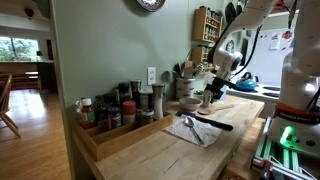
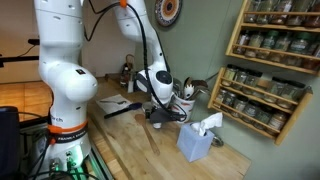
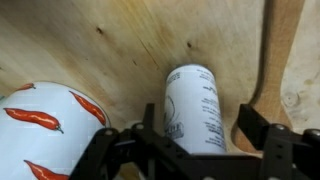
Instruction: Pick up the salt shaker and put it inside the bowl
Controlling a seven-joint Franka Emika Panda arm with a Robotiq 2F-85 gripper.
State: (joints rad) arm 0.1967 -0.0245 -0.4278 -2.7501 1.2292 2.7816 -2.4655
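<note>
In the wrist view the salt shaker (image 3: 195,105), a white cylinder with dark print, stands on the wooden counter between my gripper's two black fingers (image 3: 200,130). The fingers sit on either side of it, with a gap showing on the right, so the gripper is open around it. The bowl (image 3: 45,125), whitish outside with red chili pictures, sits just left of the shaker. In both exterior views the gripper (image 1: 208,97) (image 2: 160,114) is low over the counter; the shaker is partly hidden behind it there.
A wooden tray of spice bottles (image 1: 110,115) stands at the counter's near end. A black-handled utensil lies on a cloth (image 1: 205,125). A tissue box (image 2: 200,140) stands on the counter, under a wall spice rack (image 2: 270,60). A wooden spoon (image 3: 290,60) lies right of the shaker.
</note>
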